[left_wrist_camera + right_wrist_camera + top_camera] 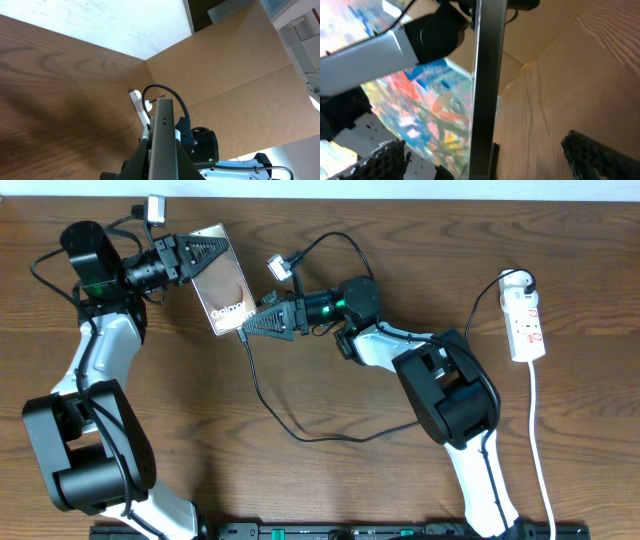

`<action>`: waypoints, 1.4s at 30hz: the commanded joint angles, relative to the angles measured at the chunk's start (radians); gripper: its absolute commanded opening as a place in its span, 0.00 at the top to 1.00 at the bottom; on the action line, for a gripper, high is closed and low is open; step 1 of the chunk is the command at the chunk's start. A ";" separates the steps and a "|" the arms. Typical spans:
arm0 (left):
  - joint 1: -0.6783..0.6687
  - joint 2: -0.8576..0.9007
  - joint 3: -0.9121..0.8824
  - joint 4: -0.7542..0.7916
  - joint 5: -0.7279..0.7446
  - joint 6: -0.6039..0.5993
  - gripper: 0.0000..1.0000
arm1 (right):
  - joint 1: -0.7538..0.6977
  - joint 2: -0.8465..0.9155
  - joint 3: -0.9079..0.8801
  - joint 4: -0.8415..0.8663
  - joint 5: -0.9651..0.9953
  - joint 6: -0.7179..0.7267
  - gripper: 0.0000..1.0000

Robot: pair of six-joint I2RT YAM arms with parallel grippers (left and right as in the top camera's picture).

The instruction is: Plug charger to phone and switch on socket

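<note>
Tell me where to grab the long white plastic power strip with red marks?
Probably across its two long sides, mid-length, from straight above. The white power strip lies flat on the wooden table, narrow, with a plug at one end and its cord at the other.

Overhead: set high, looking straight down on the whole wooden table [300, 480], the phone [222, 275] toward the upper left. Left wrist: pressed close, sighting along the phone's thin edge toward the right arm [202, 147] and a cardboard panel [240, 75]; right wrist: equally close, facing the opposite way, same edge upright at centre, left arm [365, 55] behind. Shared by all three: the phone.
</note>
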 commanded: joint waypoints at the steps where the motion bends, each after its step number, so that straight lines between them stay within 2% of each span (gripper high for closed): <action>1: 0.009 -0.022 0.008 0.008 0.020 0.013 0.93 | 0.002 -0.008 0.014 0.003 0.013 0.006 0.01; 6: 0.046 -0.022 0.008 0.008 0.029 0.003 0.93 | -0.013 -0.009 0.014 -0.012 0.014 0.033 0.01; 11: 0.080 -0.022 0.008 0.008 0.066 -0.014 0.93 | -0.047 -0.008 0.014 -0.168 0.021 0.031 0.01; 17: 0.099 -0.022 0.008 0.008 0.065 -0.014 0.93 | -0.073 -0.009 0.015 -0.277 0.090 0.026 0.01; 22: 0.106 -0.022 0.008 0.008 0.065 -0.014 0.92 | -0.095 -0.019 0.025 -0.464 0.164 -0.053 0.01; 35: 0.108 -0.022 0.008 0.008 0.060 -0.013 0.93 | -0.171 -0.130 0.424 -1.357 0.437 -0.472 0.01; 42: 0.108 -0.022 0.007 0.000 0.046 0.010 0.93 | -0.156 -0.258 0.574 -1.857 0.808 -0.646 0.01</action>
